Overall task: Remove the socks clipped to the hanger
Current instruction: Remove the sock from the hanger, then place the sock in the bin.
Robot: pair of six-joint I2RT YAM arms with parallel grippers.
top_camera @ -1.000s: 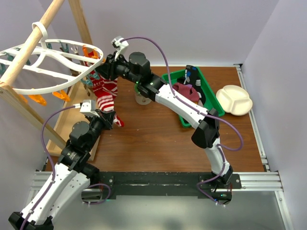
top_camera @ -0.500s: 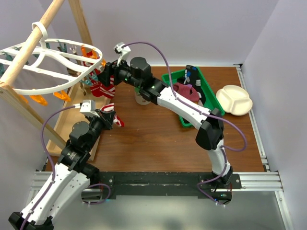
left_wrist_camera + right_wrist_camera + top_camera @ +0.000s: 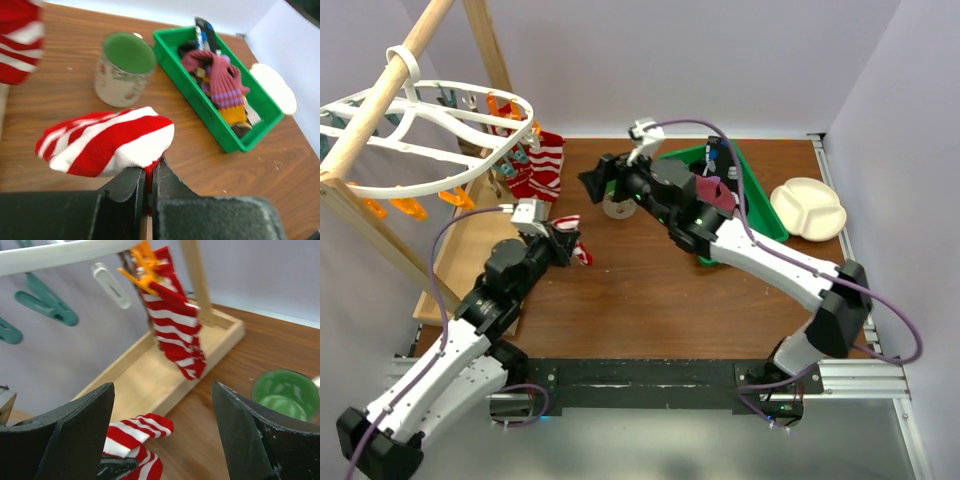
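Wooden tabletop (image 3: 650,290), lilac-walled. White oval hanger (image 3: 60,252): one red-and-white striped sock (image 3: 175,325) is pinned under its rim by an orange clip (image 3: 145,267), the pinch legible only from the right wrist. Green bin (image 3: 200,107): maroon sock (image 3: 215,75) lodged, shown closest by the left wrist. Right gripper (image 3: 161,390): spread wide, nothing held. Left gripper (image 3: 148,172): clamped on a second striped sock (image 3: 107,145). The clipped sock is judged best gripped below the clip and drawn straight down.

overhead looks down from behind; both close wrist views share the cup (image 3: 123,70).
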